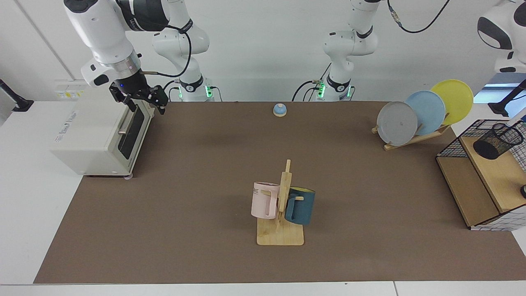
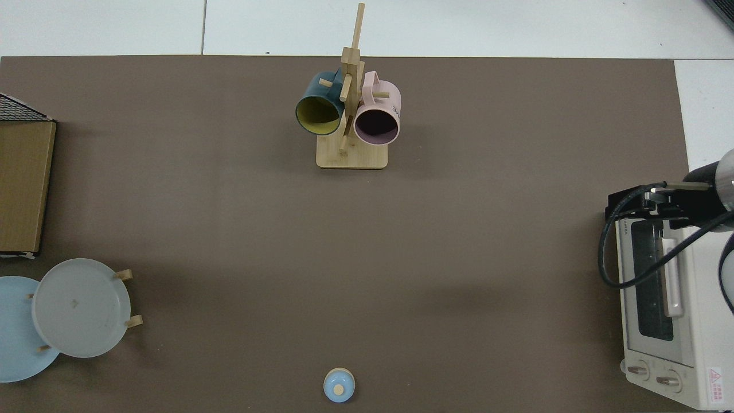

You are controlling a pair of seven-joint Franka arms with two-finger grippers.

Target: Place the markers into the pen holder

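Brown matting [image 1: 205, 176] covers my table, smooth and flat. I see a boxy white toaster oven [image 1: 96, 137] at one end with a small printed label I can't read. On the wooden shelf of the wire-grid basket [image 1: 481, 181] stands the black mesh pen holder [image 1: 497, 142], a round open cup; a pale marker [image 1: 515, 121] tip shows at its rim. My right gripper [image 1: 144, 100] hovers over the oven's top front edge, fingers apart and empty. My left gripper is out of frame.
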